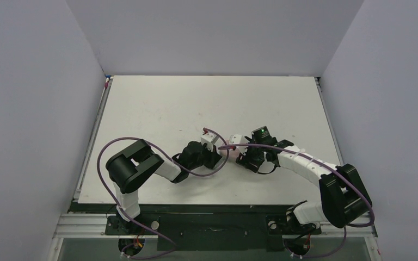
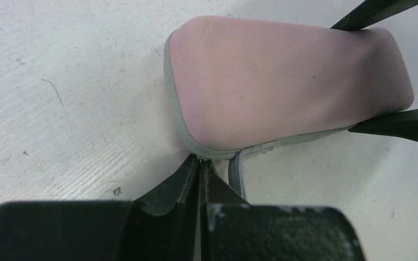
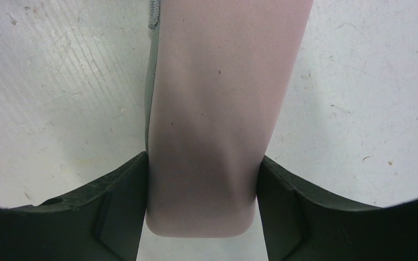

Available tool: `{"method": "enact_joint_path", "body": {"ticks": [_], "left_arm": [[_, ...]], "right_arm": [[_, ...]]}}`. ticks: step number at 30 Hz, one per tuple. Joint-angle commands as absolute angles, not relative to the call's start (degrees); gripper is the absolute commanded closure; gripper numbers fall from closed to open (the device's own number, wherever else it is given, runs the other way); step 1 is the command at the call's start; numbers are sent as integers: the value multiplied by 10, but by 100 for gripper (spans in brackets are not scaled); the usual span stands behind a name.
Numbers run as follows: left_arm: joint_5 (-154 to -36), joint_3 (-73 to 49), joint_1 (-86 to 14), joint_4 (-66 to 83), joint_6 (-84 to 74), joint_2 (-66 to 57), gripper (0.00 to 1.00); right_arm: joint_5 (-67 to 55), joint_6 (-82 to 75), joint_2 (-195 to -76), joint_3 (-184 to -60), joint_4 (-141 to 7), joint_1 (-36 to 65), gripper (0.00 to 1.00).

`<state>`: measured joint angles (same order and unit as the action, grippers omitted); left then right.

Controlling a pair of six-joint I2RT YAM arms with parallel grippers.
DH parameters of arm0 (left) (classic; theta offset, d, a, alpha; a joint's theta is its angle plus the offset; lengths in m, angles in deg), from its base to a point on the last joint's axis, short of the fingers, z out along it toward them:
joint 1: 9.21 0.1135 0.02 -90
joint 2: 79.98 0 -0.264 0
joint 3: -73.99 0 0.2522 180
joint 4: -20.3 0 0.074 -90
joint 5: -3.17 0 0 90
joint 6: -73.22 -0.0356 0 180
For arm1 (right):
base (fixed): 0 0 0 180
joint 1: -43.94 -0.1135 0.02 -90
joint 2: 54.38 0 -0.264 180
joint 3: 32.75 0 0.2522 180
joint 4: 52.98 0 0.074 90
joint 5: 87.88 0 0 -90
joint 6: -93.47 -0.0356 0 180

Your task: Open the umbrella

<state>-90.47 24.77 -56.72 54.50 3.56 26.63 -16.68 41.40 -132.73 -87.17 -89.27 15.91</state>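
Observation:
A pale pinkish oblong fabric sleeve (image 2: 283, 87) with a grey seam lies on the white table. My left gripper (image 2: 202, 159) is shut, its tips pinching a small tab on the sleeve's grey edge beside a grey strap loop (image 2: 235, 174). My right gripper (image 3: 202, 163) is shut across the sleeve's other end (image 3: 212, 109), one finger on each side; those fingers (image 2: 403, 124) also show in the left wrist view. In the top view both grippers, left (image 1: 217, 155) and right (image 1: 245, 157), meet at the table's middle and hide part of the sleeve. The umbrella's canopy, shaft and handle are out of view.
The white table (image 1: 196, 103) is enclosed by grey walls on the left, back and right. Purple cables (image 1: 141, 140) loop over both arms. The table's front edge (image 1: 196, 205) runs just ahead of the arm bases.

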Motion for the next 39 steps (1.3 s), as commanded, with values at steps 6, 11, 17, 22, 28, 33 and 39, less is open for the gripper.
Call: {"method": "enact_joint_path", "body": {"ticks": [6,11,17,22,28,33,39], "left_arm": [[-875,242,-513,557,-10,250,100],[-892,240,-506,564,-28,253,100],[-941,246,-505,590,-66,251,100],[-970,250,-507,593,-92,246,100],[-995,253,-512,594,-116,244,100],[-999,253,-515,593,-122,247,100],[-1011,260,-516,586,-128,239,100]], "right_arm": [[-193,499,-1347,-875,-1011,180,97],[-207,545,-1350,-880,-1038,187,98],[-220,646,-1367,-905,-1090,187,97],[-208,759,-1389,-926,-1126,187,96],[-205,851,-1432,-978,-1190,184,94],[-185,963,-1440,-990,-1233,171,94],[-164,1026,-1446,-992,-1230,160,94]]}}
